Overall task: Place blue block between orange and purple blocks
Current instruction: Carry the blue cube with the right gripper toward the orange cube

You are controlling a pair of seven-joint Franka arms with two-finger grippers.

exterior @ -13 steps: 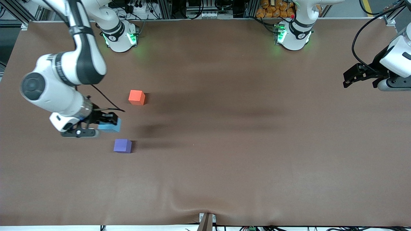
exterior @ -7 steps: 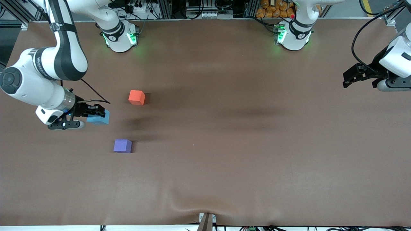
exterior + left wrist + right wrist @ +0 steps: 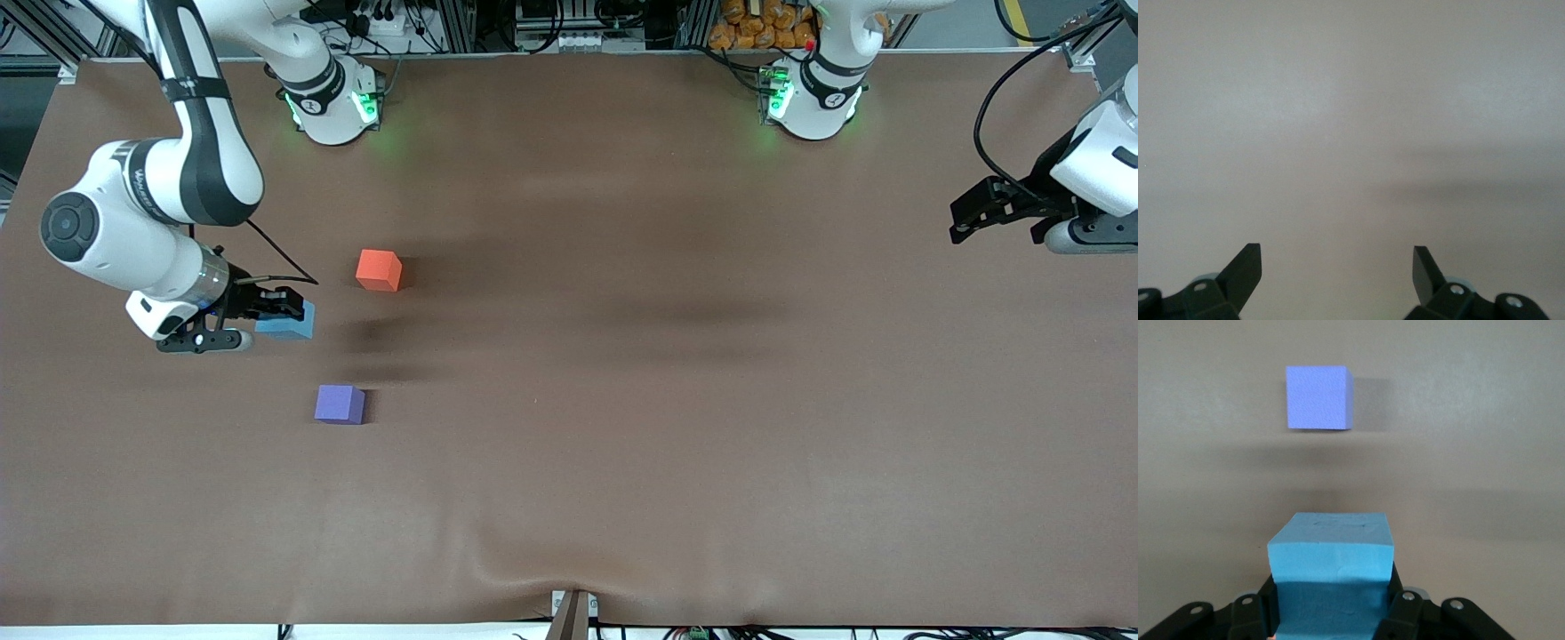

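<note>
The right hand (image 3: 283, 313) is clamped on the blue block (image 3: 286, 324), carried clear of the bench (image 3: 622, 400) so it can drop between the orange block (image 3: 378, 269) and the nearer purple block (image 3: 340, 404); the left hand (image 3: 978, 213) waits apart at its own end

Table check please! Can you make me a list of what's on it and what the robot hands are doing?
Surface: brown table, wrinkled at its near edge.
Job's things: blue block in the right gripper, not yet between orange block and purple block.
Clutter: nothing seen.
Grippers: right shut on the blue block; left gripper open, waiting at the left arm's end.
Cables: black cable on the right arm.
Surroundings: equipment along the table's base edge.
</note>
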